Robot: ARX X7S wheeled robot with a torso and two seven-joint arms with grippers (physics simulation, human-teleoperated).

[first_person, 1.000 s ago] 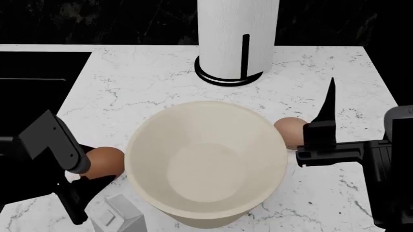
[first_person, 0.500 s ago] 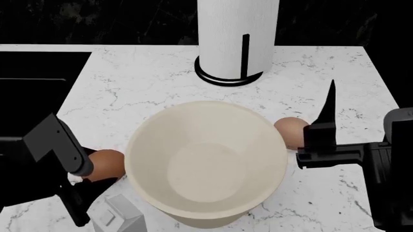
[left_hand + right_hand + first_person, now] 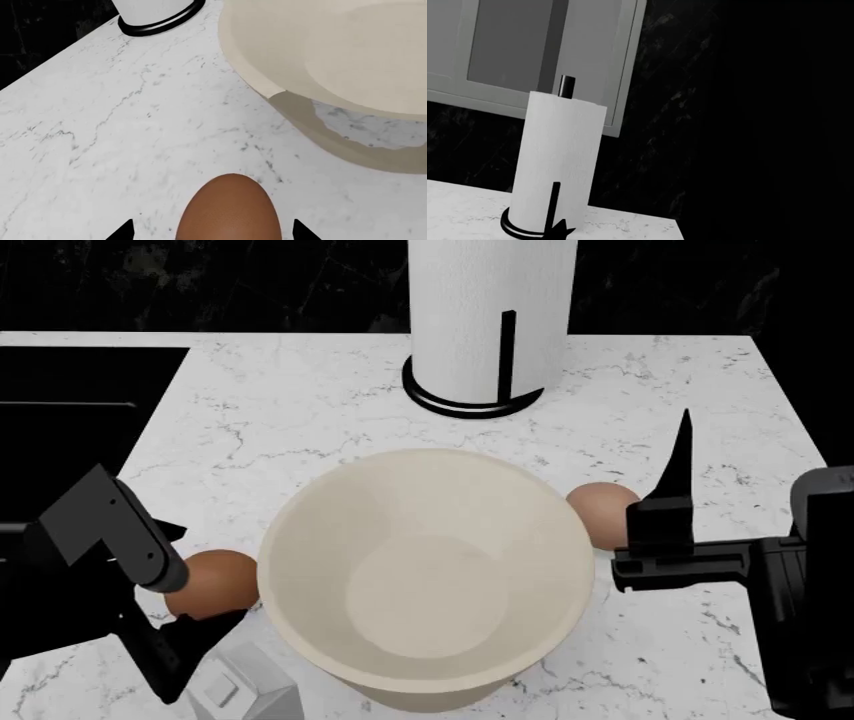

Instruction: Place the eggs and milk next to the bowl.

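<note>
Straddling the brown egg [image 3: 211,581] beside the bowl [image 3: 296,530] — left end effector [image 3: 210,232], spread, not gripping.

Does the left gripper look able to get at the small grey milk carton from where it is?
Probably yes: the small grey milk carton stands just beside the left gripper, nothing between.

Cream-beige bowl [image 3: 427,580] was seen upright near the counter's front edge. Reddish-brown egg [image 3: 214,580] lay just beside its left wall, paler egg [image 3: 603,512] against its right. Grey milk carton [image 3: 247,690] stood at the front-left, cropped.
</note>
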